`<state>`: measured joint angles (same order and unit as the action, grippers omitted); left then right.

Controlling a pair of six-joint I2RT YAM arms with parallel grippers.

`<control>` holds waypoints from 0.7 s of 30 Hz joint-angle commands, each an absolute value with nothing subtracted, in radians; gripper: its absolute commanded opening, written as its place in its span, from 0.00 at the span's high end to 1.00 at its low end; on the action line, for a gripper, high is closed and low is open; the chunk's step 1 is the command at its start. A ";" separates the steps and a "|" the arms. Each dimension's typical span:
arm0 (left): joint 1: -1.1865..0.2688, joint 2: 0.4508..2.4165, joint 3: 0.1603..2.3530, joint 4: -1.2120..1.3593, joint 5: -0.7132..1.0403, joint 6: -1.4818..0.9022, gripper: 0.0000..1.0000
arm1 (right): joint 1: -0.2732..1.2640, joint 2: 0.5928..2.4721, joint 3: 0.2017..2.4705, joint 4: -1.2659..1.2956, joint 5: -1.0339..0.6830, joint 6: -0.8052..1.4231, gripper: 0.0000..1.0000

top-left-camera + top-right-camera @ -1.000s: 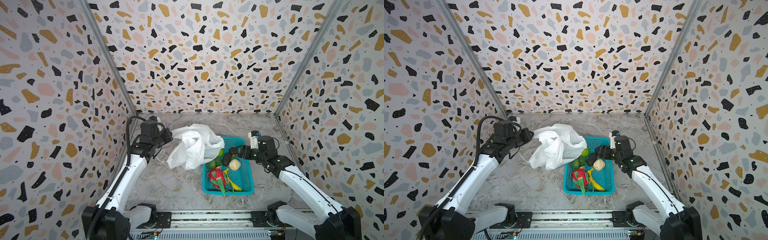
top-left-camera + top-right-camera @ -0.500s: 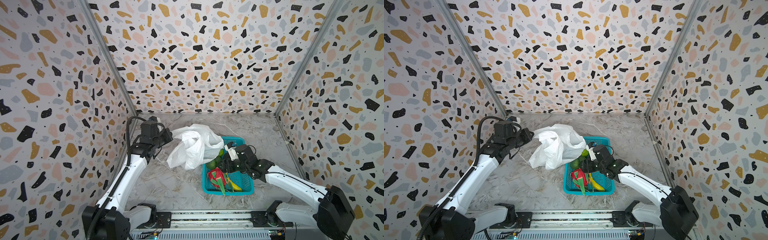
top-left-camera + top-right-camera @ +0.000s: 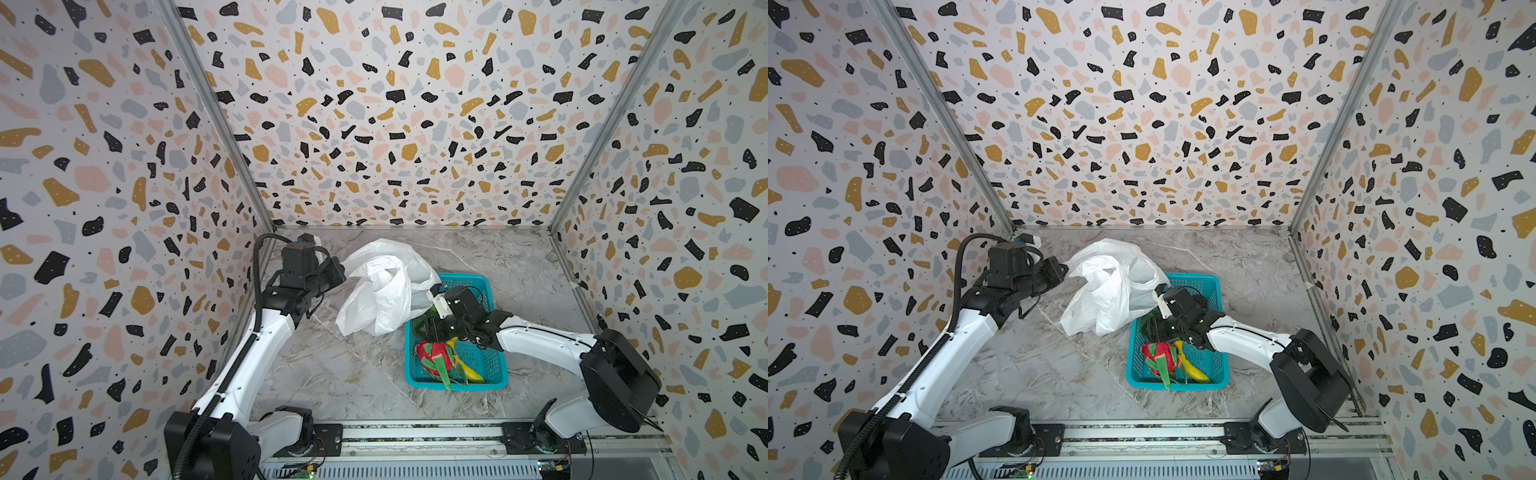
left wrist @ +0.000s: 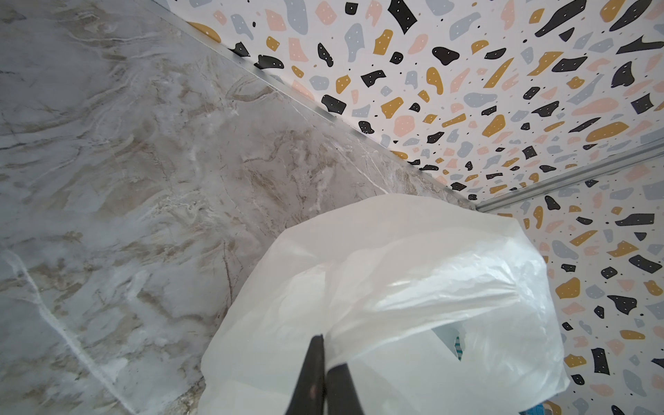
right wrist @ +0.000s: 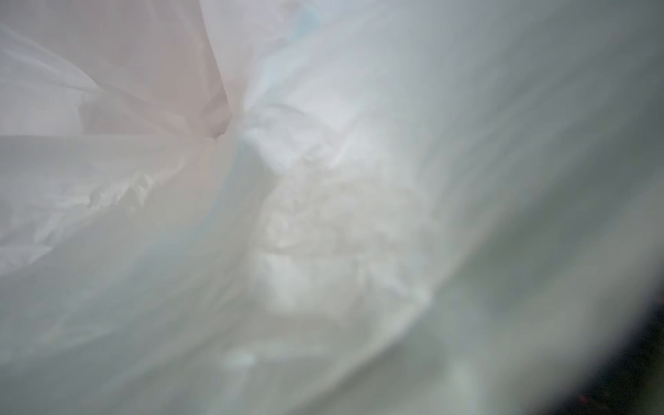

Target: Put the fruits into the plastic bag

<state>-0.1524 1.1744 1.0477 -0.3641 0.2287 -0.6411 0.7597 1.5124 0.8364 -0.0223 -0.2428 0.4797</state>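
Left end effector (image 3: 341,267), in a top view: clenched on a fold of the bag (image 3: 382,291), holding its top edge up above the tabletop (image 3: 332,374). Right end effector (image 3: 430,329): low over the basket (image 3: 469,277), hard against the bag's lower edge; released or clenched, cannot tell. Just in front of it: dragon fruit (image 3: 430,358) and banana (image 3: 469,372), both lying in the basket. Bag's contents not shown.

Again in a top view: left end effector (image 3: 1065,268) pinching the bag (image 3: 1104,291); right end effector (image 3: 1152,326) between bag and dragon fruit (image 3: 1156,355), banana (image 3: 1196,372) beside, basket (image 3: 1200,277) beneath.

Left wrist: left end effector (image 4: 325,354) shut tight on bag (image 4: 395,287) film, bag ballooning just ahead, tabletop (image 4: 125,179) beyond.

Right wrist: nothing but blurred bag (image 5: 323,215), very close; no fingers shown.

Likely step: working at the bag's mouth with the right end effector, load unknown. Next: needs the mouth found and held wide, then dragon fruit and banana lifted across and let go well inside.
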 commanded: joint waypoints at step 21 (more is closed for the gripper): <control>-0.149 1.155 1.030 -0.338 0.241 -0.643 1.00 | 0.772 1.238 0.761 0.023 0.001 0.538 0.70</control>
